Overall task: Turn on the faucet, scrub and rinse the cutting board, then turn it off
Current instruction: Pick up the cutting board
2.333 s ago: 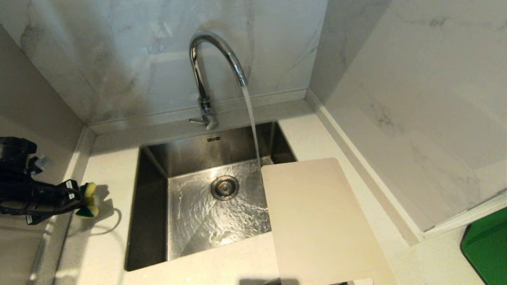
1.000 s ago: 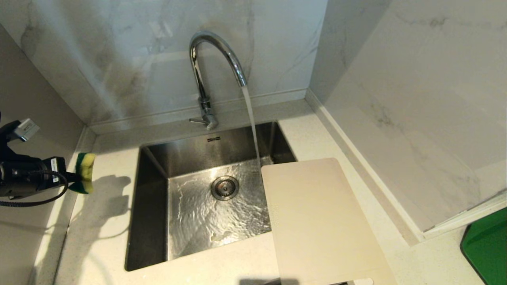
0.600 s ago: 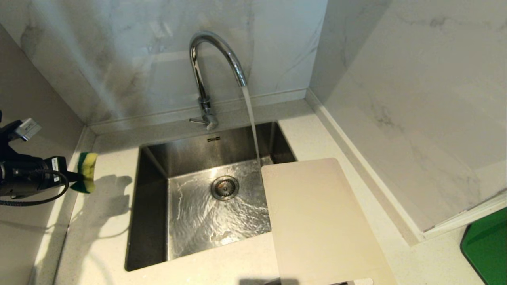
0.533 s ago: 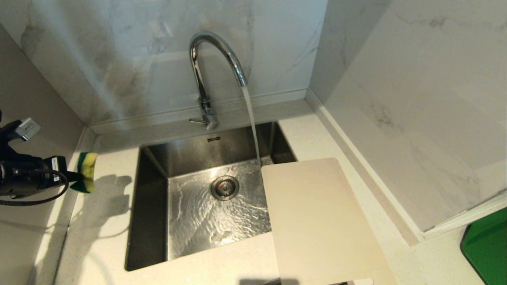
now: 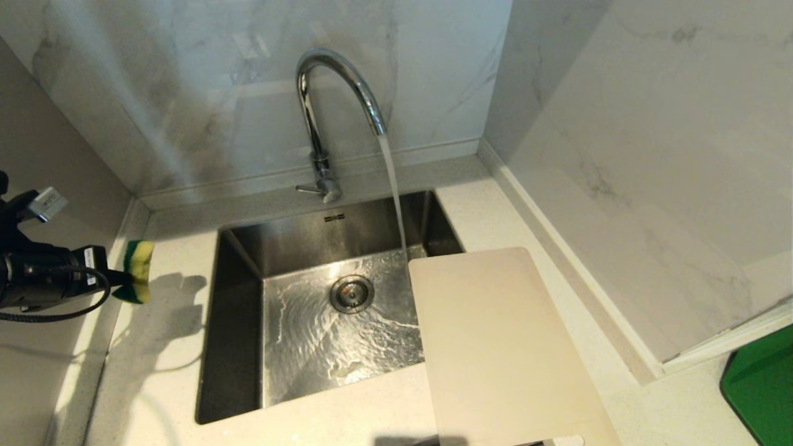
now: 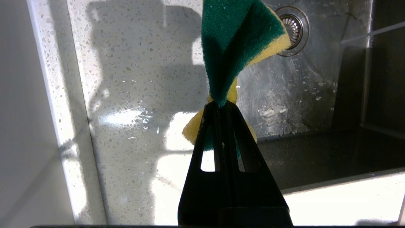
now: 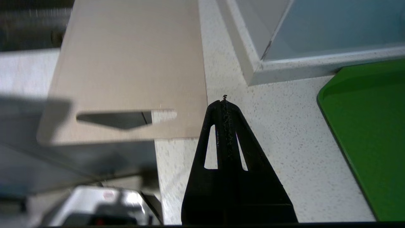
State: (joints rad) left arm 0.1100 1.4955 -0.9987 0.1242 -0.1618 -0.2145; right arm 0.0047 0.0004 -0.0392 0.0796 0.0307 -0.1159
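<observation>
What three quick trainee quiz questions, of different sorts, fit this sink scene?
1. True or false: water is running from the faucet into the sink.
2. What does the left hand hold? A) sponge B) cutting board C) nothing
3. Fill in: the cutting board lies on the countertop with one side overhanging the ____.

Key
1. True; the stream lands in the basin just past the board's far edge.
2. A; it is shut on the green-and-yellow sponge, over the counter left of the sink.
3. Sink. The right hand, shut and empty, is near the board's handle end.
</observation>
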